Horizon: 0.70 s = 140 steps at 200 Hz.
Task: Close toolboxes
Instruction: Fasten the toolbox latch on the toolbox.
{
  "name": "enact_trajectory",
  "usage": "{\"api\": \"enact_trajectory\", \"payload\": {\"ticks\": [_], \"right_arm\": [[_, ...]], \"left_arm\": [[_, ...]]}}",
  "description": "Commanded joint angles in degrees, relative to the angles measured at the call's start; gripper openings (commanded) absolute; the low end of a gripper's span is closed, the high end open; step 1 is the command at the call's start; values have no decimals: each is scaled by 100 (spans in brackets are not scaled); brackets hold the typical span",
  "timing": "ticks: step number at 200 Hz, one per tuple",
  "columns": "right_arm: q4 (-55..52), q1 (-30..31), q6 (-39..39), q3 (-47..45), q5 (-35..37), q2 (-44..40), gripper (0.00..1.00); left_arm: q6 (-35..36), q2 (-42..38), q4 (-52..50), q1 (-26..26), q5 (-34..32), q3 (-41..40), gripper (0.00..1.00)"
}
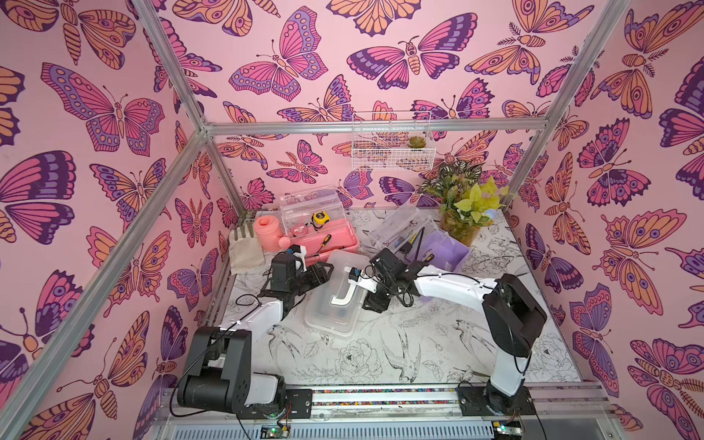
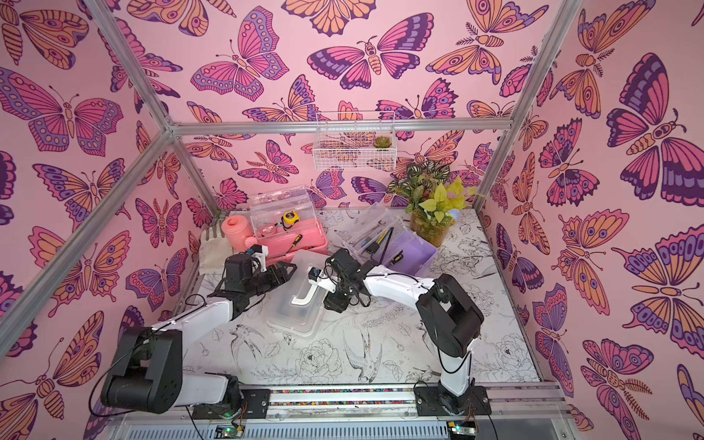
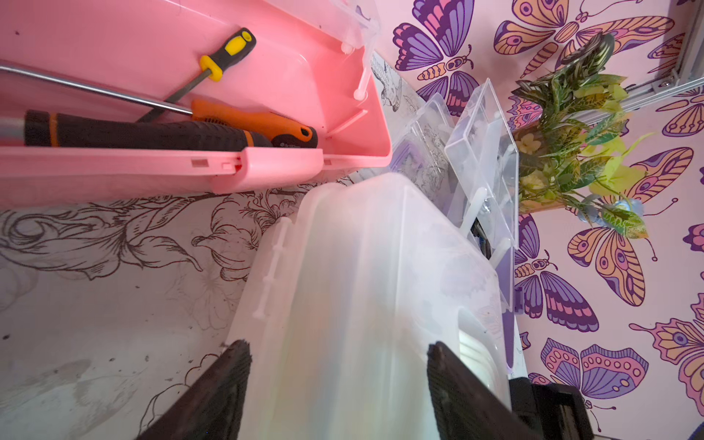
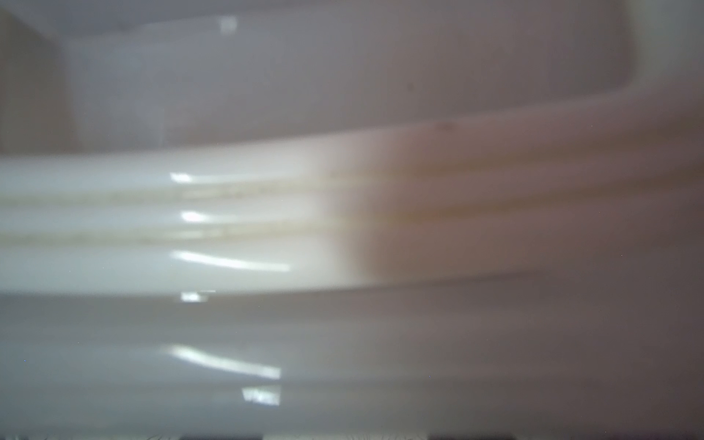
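The white toolbox (image 1: pixel 330 317) (image 2: pixel 293 318) lies mid-table with its clear lid down and its white handle (image 1: pixel 343 298) (image 4: pixel 152 221) flat on top. My left gripper (image 1: pixel 322 272) (image 3: pixel 339 350) is open around its far left end, one finger by the hinge side and one on the lid. My right gripper (image 1: pixel 372 301) (image 4: pixel 346 437) points down at the box's right long side with its jaws apart, holding nothing. Behind, the pink toolbox (image 1: pixel 337 244) (image 3: pixel 114 179) and the purple toolbox (image 1: pixel 444 253) stand with their lids raised.
Screwdrivers (image 3: pixel 228 49) and a yellow tape measure (image 1: pixel 319 219) lie in the pink box. A pink watering can (image 1: pixel 268 230) and a pale glove (image 1: pixel 245 249) sit at the back left. A potted plant (image 1: pixel 463 213) stands back right under a wire basket (image 1: pixel 392 141).
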Motion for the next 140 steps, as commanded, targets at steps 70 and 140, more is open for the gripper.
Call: {"api": "enact_trajectory", "payload": {"ticks": [70,140], "right_arm": [[1138,-236,1486,-1216,-508,-1222,73],[2687,-339,5102,-2088,-175,-1417,64]], "left_arm": [[-9,-306,-870,-49,-93,-79,77],[-180,-549,-1008,-76,116,-143,78]]}}
